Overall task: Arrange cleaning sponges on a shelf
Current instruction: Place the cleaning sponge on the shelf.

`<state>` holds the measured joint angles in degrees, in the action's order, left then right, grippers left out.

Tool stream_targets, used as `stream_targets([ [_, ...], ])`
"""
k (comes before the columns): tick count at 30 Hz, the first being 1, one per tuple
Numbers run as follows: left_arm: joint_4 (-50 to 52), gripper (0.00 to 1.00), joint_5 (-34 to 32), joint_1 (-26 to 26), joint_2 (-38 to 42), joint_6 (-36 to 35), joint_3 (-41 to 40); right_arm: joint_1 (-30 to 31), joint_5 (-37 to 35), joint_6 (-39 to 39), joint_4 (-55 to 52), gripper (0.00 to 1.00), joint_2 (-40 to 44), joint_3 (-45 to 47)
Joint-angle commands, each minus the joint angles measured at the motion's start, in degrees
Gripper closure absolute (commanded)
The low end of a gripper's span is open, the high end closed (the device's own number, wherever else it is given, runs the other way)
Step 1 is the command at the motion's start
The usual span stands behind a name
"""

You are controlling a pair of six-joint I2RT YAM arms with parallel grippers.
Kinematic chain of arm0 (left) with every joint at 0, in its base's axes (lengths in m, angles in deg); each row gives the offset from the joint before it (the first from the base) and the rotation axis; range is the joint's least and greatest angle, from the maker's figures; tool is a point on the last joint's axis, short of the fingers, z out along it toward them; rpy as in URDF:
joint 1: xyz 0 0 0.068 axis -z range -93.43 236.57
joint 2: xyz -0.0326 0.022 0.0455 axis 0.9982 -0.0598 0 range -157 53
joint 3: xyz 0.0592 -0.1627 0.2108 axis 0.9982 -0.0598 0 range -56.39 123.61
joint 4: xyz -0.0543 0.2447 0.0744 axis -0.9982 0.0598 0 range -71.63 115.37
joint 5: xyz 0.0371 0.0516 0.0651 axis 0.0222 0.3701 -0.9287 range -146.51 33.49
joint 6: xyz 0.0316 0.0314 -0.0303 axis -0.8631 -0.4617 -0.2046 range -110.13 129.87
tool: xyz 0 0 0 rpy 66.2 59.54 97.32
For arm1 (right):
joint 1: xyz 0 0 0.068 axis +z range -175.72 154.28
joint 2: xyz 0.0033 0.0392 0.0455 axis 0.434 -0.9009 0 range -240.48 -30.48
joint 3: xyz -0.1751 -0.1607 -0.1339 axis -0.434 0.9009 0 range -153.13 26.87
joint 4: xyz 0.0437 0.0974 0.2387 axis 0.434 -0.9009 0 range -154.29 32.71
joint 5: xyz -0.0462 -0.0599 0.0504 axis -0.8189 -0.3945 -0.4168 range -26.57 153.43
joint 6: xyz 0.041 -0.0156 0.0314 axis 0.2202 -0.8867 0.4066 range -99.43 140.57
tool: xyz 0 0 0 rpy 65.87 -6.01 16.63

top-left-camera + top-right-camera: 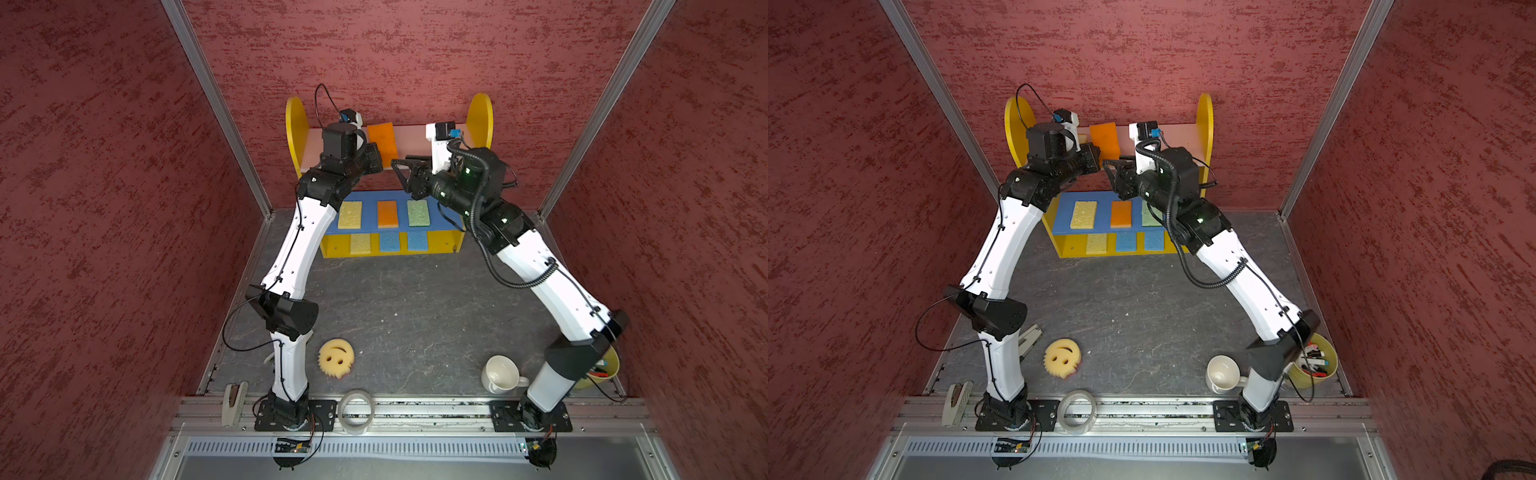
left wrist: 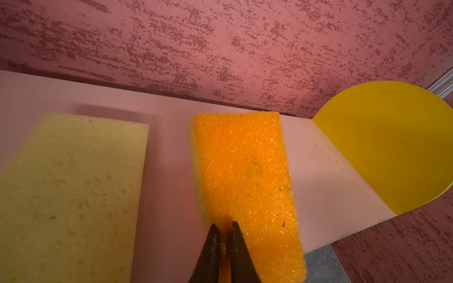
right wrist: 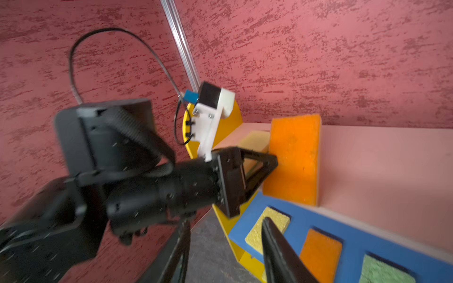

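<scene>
K: While left claw [image 2: 224, 242] is at the shelf [image 1: 296, 124], what's it on?
M: Pinching the near end of the top orange sponge [image 2: 245, 171]. Jaws nearly together, foam squeezed between the tips.
K: Where does that sponge sit?
M: Held just above the pink board [image 2: 318, 176], about mid-width. Gripped end sticks out past the front edge. Tilt: can't tell.
K: Neighbours?
M: Top yellow sponge [image 2: 71, 191] lies flat on the same board, toward the left panel. There's a gap between them, so no contact.
K: Right claw [image 3: 225, 221]?
M: Jaws spread, nothing between them. It hangs in front of the pink board, over the blue board [image 1: 368, 199], tips facing the left claw, close but apart.
K: Lower tiers?
M: Blue board has mid yellow sponge [image 1: 349, 215], mid orange sponge [image 1: 387, 214] and green sponge [image 1: 418, 212], a flat, spaced row. Base [image 1: 444, 241] has base yellow sponge [image 1: 360, 243], centre blue sponge [image 1: 389, 241] and right blue sponge [image 1: 417, 241]. Their rear parts are hidden under the blue board.
K: Anything off the shelf?
M: Smiley sponge [image 1: 336, 357] is on the table [image 1: 415, 311] near the left arm's base, well apart from the shelf. Mug [image 1: 500, 372] sits by the right arm's base, tape ring [image 1: 340, 409] at the near edge.
</scene>
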<state>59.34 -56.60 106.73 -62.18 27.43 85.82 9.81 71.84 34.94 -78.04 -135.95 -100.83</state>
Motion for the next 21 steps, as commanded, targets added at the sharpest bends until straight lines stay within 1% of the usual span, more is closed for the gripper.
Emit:
stream_targets([
  [1, -0.5, 0.89, 1.5, -0.5, -1.6, 0.7, 1.1, -2.6, 2.3, -1.4, -14.9, 0.51, -11.1, -17.2],
  [3, -0.5, 0.89, 2.0, -0.8, -2.0, 1.1, 1.6, -4.2, 3.0, 0.2, -19.5, 0.51, -17.8, -28.7],
  [4, -0.4, 0.89, 2.2, -0.9, -2.3, 1.2, 2.0, -5.1, 3.0, 1.5, -20.5, 0.52, -20.2, -32.2],
  [5, -0.3, 0.89, 2.7, -1.1, -2.4, 1.5, 2.1, -5.9, 2.9, 2.5, -20.2, 0.52, -21.0, -33.1],
  [8, -0.4, 0.89, 5.3, -1.8, -2.7, 2.6, 2.1, -7.8, 2.6, 4.7, -16.0, 0.53, -20.2, -28.5],
  [10, -0.4, 0.89, 5.9, -2.0, -2.7, 2.6, 2.1, -8.4, 3.0, 5.3, -13.8, 0.53, -19.4, -25.6],
  [18, -0.8, 0.89, 6.6, -2.5, -2.6, 3.0, 2.2, -8.7, 6.5, 8.5, -10.9, 0.57, -21.5, -25.3],
  [21, -1.3, 0.89, 6.7, -2.8, -3.0, 3.3, 2.2, -8.6, 9.0, 8.0, -9.7, 0.59, -21.6, -25.2],
])
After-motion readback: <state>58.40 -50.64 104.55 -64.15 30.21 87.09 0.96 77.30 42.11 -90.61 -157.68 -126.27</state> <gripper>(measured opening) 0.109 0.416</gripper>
